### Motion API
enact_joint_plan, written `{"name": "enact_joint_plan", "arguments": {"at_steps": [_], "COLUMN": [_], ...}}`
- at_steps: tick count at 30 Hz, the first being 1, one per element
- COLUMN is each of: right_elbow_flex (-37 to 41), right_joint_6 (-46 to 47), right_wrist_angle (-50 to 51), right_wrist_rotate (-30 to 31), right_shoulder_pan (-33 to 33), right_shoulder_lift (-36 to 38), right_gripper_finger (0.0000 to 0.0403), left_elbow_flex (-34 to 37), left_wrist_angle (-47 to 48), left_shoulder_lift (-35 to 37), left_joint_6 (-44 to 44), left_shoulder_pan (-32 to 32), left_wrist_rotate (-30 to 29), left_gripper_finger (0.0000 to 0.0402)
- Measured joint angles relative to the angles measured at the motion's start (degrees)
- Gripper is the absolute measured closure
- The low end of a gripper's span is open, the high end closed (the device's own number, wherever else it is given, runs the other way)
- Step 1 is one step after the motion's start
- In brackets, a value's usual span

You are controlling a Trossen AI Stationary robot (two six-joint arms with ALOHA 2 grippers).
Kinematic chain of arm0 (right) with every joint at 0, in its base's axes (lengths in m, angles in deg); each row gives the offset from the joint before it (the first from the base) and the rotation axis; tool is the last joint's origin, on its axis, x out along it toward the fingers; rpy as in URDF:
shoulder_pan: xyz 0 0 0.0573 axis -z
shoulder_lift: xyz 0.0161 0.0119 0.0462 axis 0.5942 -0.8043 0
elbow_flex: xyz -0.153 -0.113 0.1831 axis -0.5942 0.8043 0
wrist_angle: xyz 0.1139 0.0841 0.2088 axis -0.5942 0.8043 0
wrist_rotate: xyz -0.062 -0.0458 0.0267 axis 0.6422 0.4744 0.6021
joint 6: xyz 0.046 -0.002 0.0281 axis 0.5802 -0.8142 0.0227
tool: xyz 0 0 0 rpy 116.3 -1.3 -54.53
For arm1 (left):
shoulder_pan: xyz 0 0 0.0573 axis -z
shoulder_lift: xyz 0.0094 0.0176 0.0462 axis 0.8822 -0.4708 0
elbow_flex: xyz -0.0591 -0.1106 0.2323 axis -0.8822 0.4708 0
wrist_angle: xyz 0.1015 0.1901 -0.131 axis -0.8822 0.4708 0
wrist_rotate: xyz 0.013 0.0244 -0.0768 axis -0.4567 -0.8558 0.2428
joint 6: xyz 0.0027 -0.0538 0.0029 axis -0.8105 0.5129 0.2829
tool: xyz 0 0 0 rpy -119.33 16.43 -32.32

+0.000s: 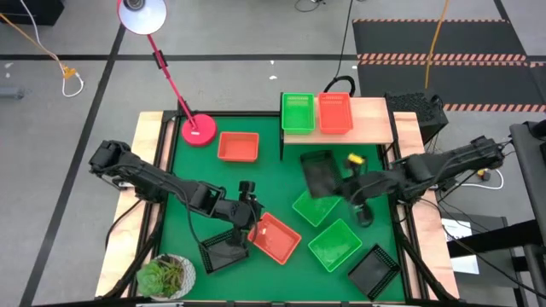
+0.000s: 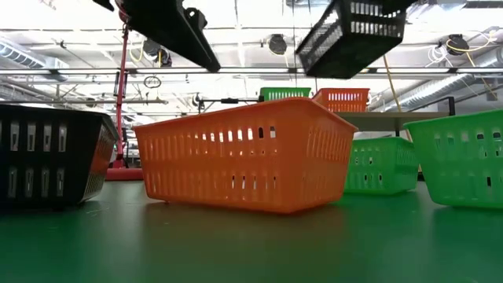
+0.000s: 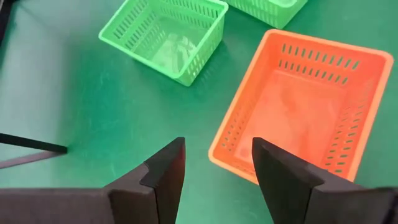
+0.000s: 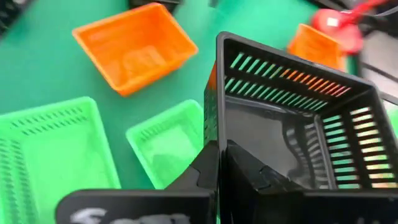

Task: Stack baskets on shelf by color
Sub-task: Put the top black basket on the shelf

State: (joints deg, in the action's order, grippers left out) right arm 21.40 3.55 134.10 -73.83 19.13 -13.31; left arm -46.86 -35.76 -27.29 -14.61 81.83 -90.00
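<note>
- Your right gripper (image 4: 219,163) is clamped on the rim of a black slotted plastic basket (image 1: 319,173), holding it in the air just in front of the shelf; the low view shows that basket (image 2: 351,33) tilted, well clear of the table.
- The low light-wood shelf on thin black legs (image 1: 373,115) stands at the far edge of the table. You see a green slotted basket (image 1: 297,112) and an orange-red slotted basket (image 1: 335,112) sitting side by side on its left part; the right part is bare wood.
- On the green-topped table (image 1: 273,179), two more green baskets lie right of centre: one (image 1: 313,207) just below the lifted black basket, the other (image 1: 335,245) nearer the front edge.
- Your left gripper (image 3: 217,165) hovers with its fingers spread apart, gripping nothing, just beside the rim of an orange-red basket (image 3: 308,102) near the table's centre front.
- A second black basket (image 1: 223,251) rests just left of that orange-red one; a third black basket (image 1: 374,270) lies near the front right corner.
- A third orange-red basket (image 1: 238,147) sits toward the back left, beside the round red lamp base (image 1: 198,130).
- A small green potted plant (image 1: 165,275) stands at the front left corner.
</note>
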Motion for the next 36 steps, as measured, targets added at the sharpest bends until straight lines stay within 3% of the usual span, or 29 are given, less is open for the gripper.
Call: {"name": "enact_joint_plan", "arguments": {"at_steps": [8, 20, 26, 36], "right_elbow_flex": [0.0, 0.0, -2.2, -9.4], "right_joint_6": [-2.1, -17.3, -23.4, -23.5], "right_wrist_angle": [8.4, 11.6, 13.2, 19.9], "right_wrist_rotate": [6.3, 18.7, 18.8, 15.0], "right_shoulder_pan": [0.1, 2.7, 7.9, 11.7], "right_shoulder_lift": [11.9, 22.4, 24.2, 24.3], "right_gripper_finger": [0.0395, 0.0394, 0.0396, 0.04], "left_elbow_flex": [1.1, 1.1, 1.1, 1.1], "left_wrist_angle": [-1.1, -4.2, -5.2, -9.5], "left_shoulder_lift": [0.0, 0.0, 0.0, 0.0], "left_joint_6": [-1.2, -1.9, -1.6, -2.9], "left_shoulder_pan": [-1.4, -2.4, -2.4, -2.4], "left_wrist_rotate": [0.2, 2.0, 2.0, 2.2], "left_gripper_finger": [0.0213, 0.0213, 0.0213, 0.0213]}}
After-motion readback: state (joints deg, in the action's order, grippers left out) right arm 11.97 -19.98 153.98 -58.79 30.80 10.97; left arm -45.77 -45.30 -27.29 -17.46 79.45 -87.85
